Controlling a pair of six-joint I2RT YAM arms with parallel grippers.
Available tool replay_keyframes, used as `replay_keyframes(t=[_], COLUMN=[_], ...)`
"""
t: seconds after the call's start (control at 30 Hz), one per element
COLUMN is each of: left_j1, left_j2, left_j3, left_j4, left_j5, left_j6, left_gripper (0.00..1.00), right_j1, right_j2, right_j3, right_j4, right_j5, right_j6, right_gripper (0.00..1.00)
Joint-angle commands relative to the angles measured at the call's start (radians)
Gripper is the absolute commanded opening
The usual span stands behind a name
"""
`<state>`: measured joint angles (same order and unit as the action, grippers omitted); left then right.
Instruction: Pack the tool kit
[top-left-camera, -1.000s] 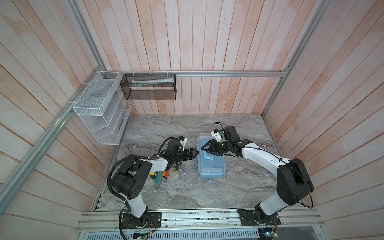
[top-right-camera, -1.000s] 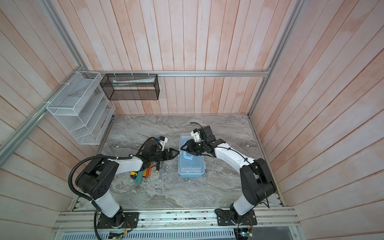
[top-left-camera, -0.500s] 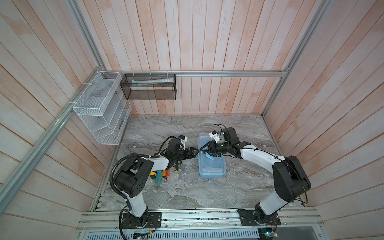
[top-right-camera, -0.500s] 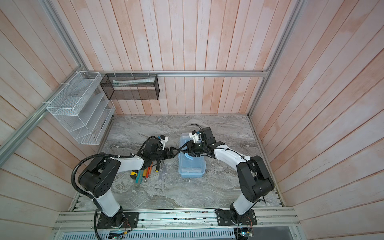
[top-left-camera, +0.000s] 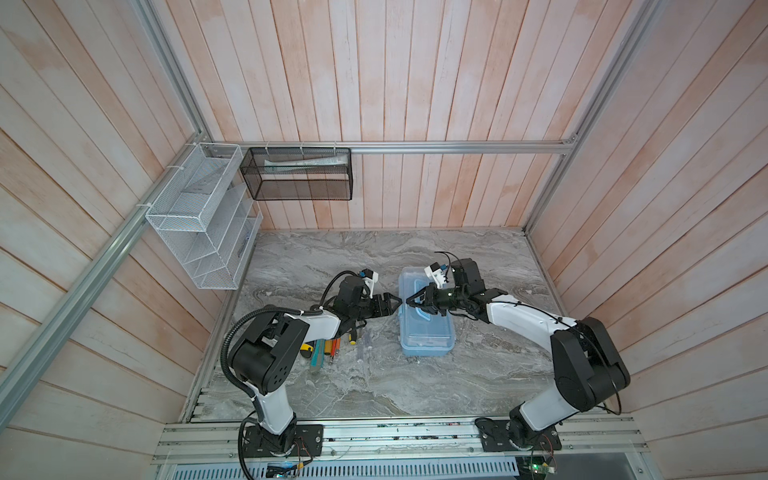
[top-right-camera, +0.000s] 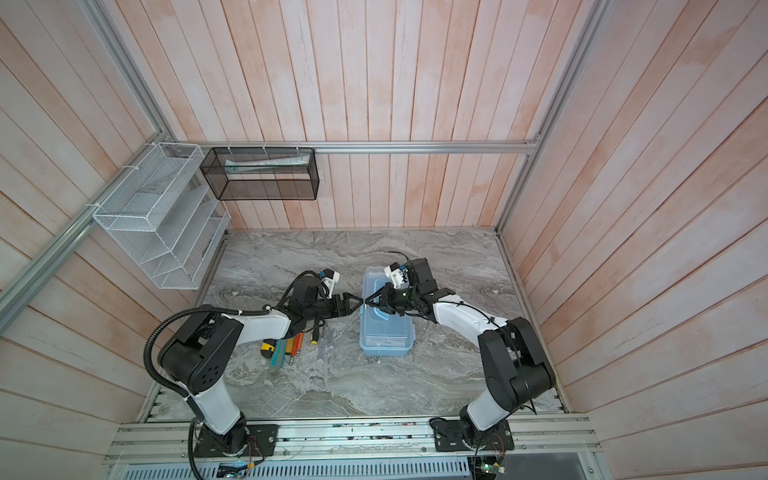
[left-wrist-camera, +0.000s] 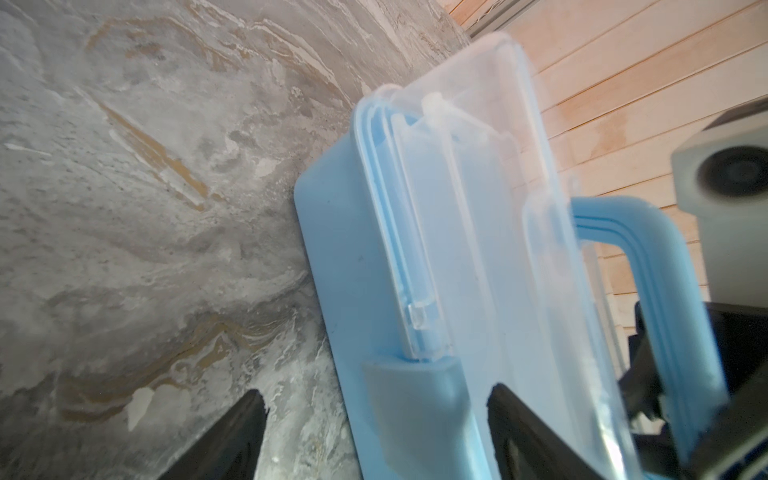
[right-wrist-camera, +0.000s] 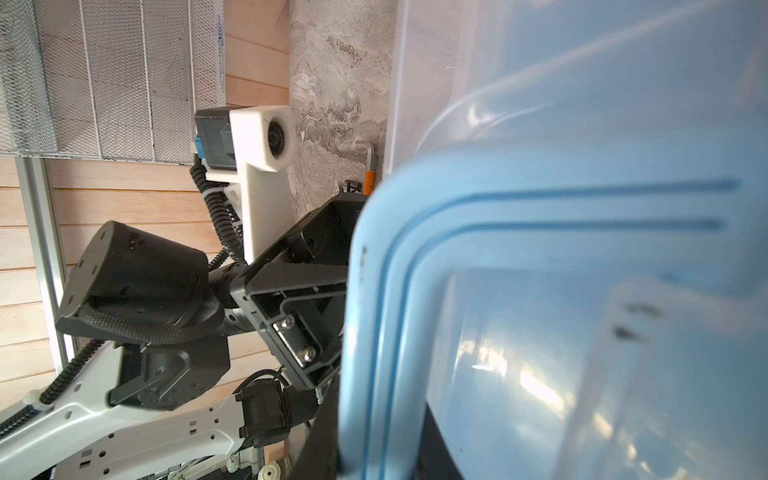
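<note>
**1. Work surface.** The grey marble-pattern tabletop (top-left-camera: 374, 382) appears whole in both top views. Each wrist view shows a strip of it only.

**2. Wall fixtures.** A white wire-mesh tiered rack (top-left-camera: 199, 216) and a black rectangular mesh basket (top-left-camera: 299, 174) hang from the rail at the rear left. The right wrist view shows the rack (right-wrist-camera: 104, 75) but not the basket.

**3. Task item.** The light-blue plastic tool box (top-left-camera: 428, 336), with its translucent lid down, rests on the tabletop right of centre. Both top views give its outline. The left wrist view adds its long side wall (left-wrist-camera: 332, 270).

**4. Left gripper** (top-left-camera: 395, 306). It is positioned at the left long side of the tool box. The top views do not show the jaw gap. In the left wrist view the left gripper (left-wrist-camera: 376, 395) has its jaws wide apart and holds nothing. They straddle the blue latch tab (left-wrist-camera: 411, 386).

**5. Right gripper** (top-left-camera: 409, 300). It reaches across the lid, with its tips just beside the left gripper. The jaws are closed on the blue loop handle (right-wrist-camera: 540, 199). The right wrist view shows a dark finger on either side of one limb. The left wrist view shows the handle (left-wrist-camera: 648, 232) raised off the lid.

**6. Loose hand tools** (top-left-camera: 328, 349). These have yellow, orange and teal handles and lie on the tabletop left of the tool box, under the left arm. Only the top views show the group.

**7. Markings.** Two dark marks (right-wrist-camera: 640, 316) on the lid are too blurred to read.
</note>
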<state>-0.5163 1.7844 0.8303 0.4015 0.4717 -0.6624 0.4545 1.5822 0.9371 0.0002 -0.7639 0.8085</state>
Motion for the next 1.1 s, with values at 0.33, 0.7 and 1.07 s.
replay_keyframes(t=[0.33,0.7,1.07], left_j1=[0.001,0.065,0.087], left_j2=[-0.101,-0.175,-0.099], left_j3=[-0.034,-0.152,-0.179], left_j4=[0.089,0.222,0.481], left_j5=[0.109,0.203,0.326], left_j6=[-0.022,-0.105,-0.251], left_gripper=[0.86,0.86,0.8], right_j1=[-0.088,-0.186,-0.194], right_j2=[-0.008,0.16,0.191], right_j3=[-0.122,-0.275,-0.265], right_j4=[0.568,1.424,1.344], right_j5=[-0.352,-0.467,-0.497], right_j6=[0.147,0.669,0.604], right_gripper=[0.0,0.0,0.0])
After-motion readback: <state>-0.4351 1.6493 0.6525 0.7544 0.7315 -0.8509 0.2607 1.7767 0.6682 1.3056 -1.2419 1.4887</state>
